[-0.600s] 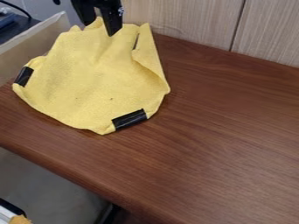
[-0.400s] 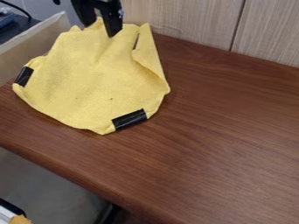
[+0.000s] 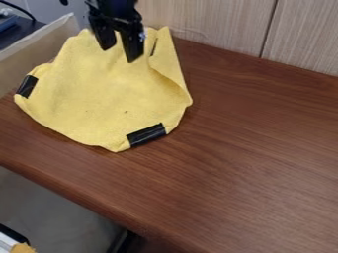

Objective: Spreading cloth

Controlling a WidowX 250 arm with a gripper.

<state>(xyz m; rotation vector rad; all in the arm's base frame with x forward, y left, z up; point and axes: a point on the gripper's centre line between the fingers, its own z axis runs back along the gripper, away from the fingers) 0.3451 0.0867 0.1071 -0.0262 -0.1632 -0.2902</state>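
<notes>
My black gripper (image 3: 119, 53) hangs at the top left, over the upper part of the yellow cloth (image 3: 107, 101). Its two fingers stand apart, with yellow cloth visible between and below them; whether the tips touch it I cannot tell. The cloth lies rumpled on the left of the table, its right side folded over along a ridge. Black tape marks its left corner, its lower right corner and, partly covered by the fold, a spot near the top right. The gripper hides some of the cloth's top edge.
The brown wooden table (image 3: 257, 143) extends to the right, its front edge running down from the left. A pale wood-grain wall (image 3: 204, 20) stands behind it. A beige panel (image 3: 36, 49) borders the cloth at the upper left.
The gripper has come down and slightly to the right in the view, farther over the cloth. Its fingers remain apart, and the cloth lies as before.
</notes>
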